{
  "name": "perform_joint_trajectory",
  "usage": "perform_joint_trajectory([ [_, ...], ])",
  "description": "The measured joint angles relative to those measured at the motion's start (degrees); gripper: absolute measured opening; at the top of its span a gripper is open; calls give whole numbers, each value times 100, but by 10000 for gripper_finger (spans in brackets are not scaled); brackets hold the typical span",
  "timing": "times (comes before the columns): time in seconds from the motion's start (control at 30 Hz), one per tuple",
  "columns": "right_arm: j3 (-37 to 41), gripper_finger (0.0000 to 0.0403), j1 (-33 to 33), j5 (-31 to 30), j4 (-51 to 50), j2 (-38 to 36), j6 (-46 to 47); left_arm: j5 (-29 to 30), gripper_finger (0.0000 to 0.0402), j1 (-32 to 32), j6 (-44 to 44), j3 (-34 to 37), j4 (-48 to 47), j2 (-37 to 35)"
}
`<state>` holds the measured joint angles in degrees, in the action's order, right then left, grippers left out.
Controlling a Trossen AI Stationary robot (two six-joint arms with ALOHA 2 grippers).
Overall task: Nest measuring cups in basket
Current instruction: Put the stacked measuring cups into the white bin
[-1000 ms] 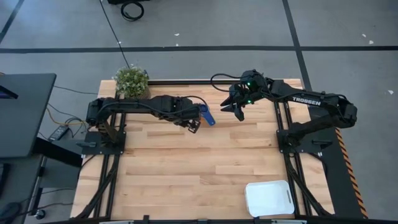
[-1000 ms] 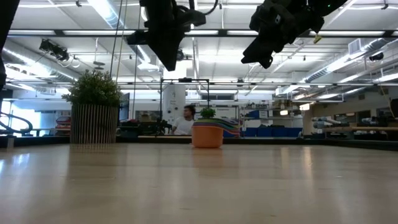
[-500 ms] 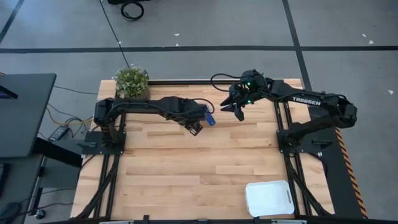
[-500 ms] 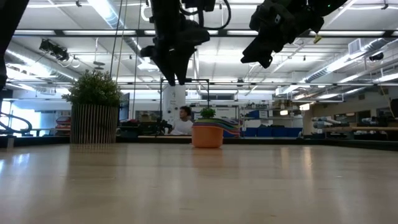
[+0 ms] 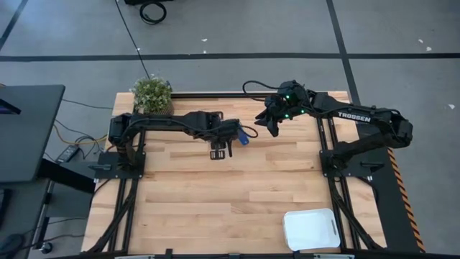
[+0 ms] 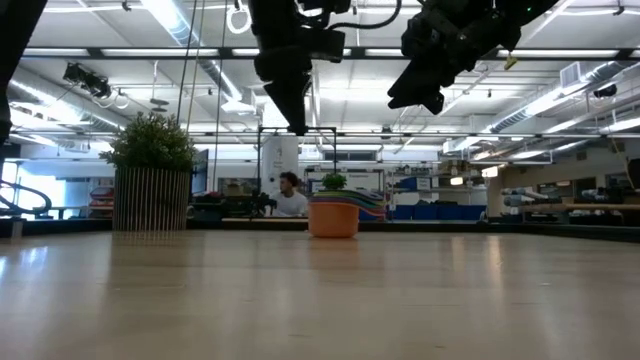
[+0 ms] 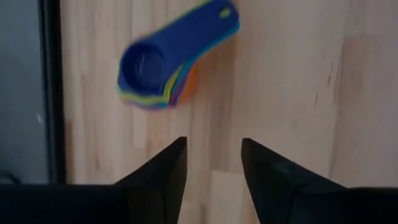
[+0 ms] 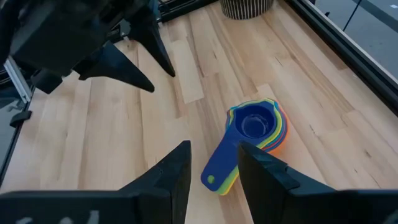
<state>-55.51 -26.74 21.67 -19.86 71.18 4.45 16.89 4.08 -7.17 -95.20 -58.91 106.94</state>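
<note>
Claws (image 7: 213, 180) (image 8: 212, 171) both parted, empty, above nested measuring cups (image 7: 163, 70).

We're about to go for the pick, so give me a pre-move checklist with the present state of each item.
1. Measuring cups stacked as one set, dark blue on top: ok.
2. Left gripper open, empty: ok.
3. Right gripper open, empty: ok.
4. Neither gripper touching the stack: ok.
5. Basket in view at the table's near right corner, far from the stack: ok.
6. Basket contents: none.
</note>
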Motion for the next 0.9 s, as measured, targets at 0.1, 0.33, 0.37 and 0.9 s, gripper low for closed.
perform_joint_trajectory([
  [0.1,0,136,0,-2,0,0,-9,6,160,0,-780,0,196,0],
  [0.33,0,136,-7,68,-6,-7,-161,4,154,0,-1405,0,245,0],
  [0.37,0,136,-7,68,-14,-21,-218,4,149,0,-1402,0,249,0],
  [0.9,0,136,-87,55,-20,-297,-356,72,122,246,339,0,490,0],
])
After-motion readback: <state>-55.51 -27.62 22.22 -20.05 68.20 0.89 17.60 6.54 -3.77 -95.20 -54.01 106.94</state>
